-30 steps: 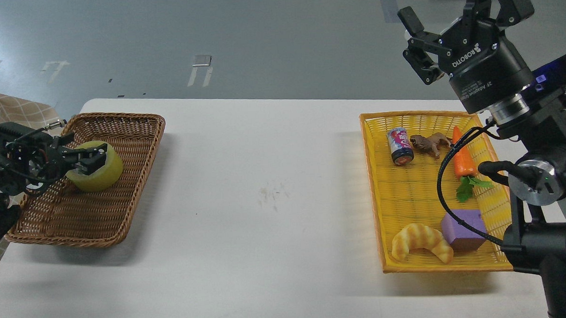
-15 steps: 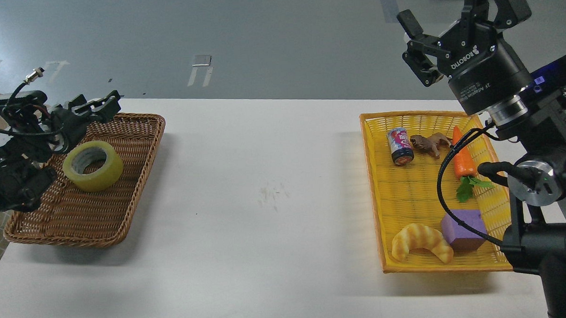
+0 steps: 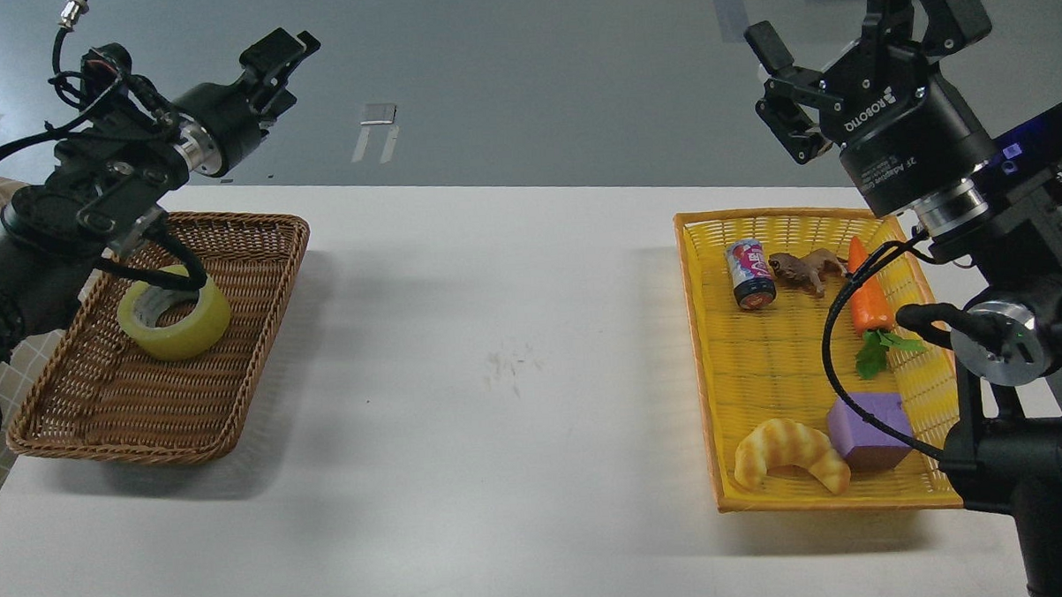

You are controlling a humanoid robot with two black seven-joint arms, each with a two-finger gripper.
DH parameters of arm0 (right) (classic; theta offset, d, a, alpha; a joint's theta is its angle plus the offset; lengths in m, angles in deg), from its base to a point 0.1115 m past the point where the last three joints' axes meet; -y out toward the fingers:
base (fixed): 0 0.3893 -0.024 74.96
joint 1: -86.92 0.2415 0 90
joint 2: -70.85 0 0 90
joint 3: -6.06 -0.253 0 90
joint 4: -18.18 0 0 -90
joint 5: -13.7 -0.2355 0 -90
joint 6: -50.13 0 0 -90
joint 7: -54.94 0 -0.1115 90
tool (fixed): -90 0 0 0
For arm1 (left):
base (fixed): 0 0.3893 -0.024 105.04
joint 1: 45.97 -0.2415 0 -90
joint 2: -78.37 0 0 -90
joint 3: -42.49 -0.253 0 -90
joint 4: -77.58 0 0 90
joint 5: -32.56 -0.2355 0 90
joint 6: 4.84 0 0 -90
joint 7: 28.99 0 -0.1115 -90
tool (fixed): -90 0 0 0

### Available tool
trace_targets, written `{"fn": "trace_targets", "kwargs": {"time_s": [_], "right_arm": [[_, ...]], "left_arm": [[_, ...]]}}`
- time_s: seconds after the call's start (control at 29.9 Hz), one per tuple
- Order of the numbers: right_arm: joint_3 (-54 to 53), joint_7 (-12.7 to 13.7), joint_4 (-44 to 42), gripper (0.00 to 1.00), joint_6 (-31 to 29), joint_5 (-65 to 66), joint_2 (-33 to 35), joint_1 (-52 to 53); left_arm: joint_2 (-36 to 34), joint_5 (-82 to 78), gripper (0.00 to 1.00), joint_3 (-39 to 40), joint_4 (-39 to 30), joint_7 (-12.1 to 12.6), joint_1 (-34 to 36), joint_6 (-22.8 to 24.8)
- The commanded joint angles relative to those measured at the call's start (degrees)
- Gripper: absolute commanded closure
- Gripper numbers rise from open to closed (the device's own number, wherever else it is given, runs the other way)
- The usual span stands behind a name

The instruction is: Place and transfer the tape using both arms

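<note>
In the head view, the tape [image 3: 175, 314] lay flat in the brown wicker basket [image 3: 259, 343] at the table's left. A second earlier the left gripper [image 3: 277, 53] had been clamped on the roll; it had since let go and risen well above the basket, holding nothing, its fingers too end-on to tell how wide they stood. The right gripper [image 3: 780, 95] had barely moved, hanging spread and empty above the yellow basket [image 3: 700, 346]. The placing looked finished.
</note>
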Motion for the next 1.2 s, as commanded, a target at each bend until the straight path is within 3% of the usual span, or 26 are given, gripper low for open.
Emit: {"fn": "trace_targets", "kwargs": {"time_s": [0.0,0.23,0.37,0.5,0.57,0.74,0.8,0.9,0.97,1.1,1.17], "right_arm": [[0.0,0.0,-1.1,0.00,0.1,3.0,0.0,0.5],[0.0,0.1,-2.9,0.00,0.3,3.8,0.0,2.3],[0.3,0.1,-3.2,0.00,0.3,3.8,0.0,3.2],[0.8,0.1,-3.8,0.00,0.3,3.8,0.0,4.0],[0.8,0.1,-4.1,0.00,0.4,3.8,0.0,4.6],[0.8,0.1,-4.5,0.00,0.4,3.8,0.0,4.9],[0.8,0.1,-4.9,0.00,0.4,3.8,0.0,5.5],[0.7,0.1,-5.3,0.00,0.4,3.9,0.0,6.0],[0.7,0.1,-5.7,0.00,0.5,3.9,0.0,6.7],[0.8,0.0,-7.6,0.00,0.6,3.8,0.0,8.4],[0.8,0.0,-7.7,0.00,0.6,3.8,0.0,9.1]], "left_arm": [[1.1,3.9,0.02,2.0,-1.5,0.0,1.3,2.8],[0.3,4.5,0.02,10.3,-8.7,0.0,2.3,10.0],[-0.8,3.8,0.02,10.8,-8.9,0.0,7.4,10.4],[-0.1,3.8,0.02,12.6,-9.5,0.0,8.0,10.4],[0.8,3.3,0.02,17.6,-12.6,0.0,7.7,5.6],[-1.4,2.5,0.02,25.9,-26.9,0.0,1.7,4.1],[-2.8,0.8,0.02,29.8,-34.7,0.0,-2.0,1.4],[-3.2,0.2,0.02,32.2,-39.9,0.0,-5.0,-1.4],[-3.2,-0.1,0.02,32.7,-40.8,3.9,-6.0,-2.5],[-1.0,0.9,0.02,39.9,-40.9,5.7,-8.5,-5.5],[0.8,0.7,0.02,43.0,-41.3,7.0,-13.4,-5.1]]}}
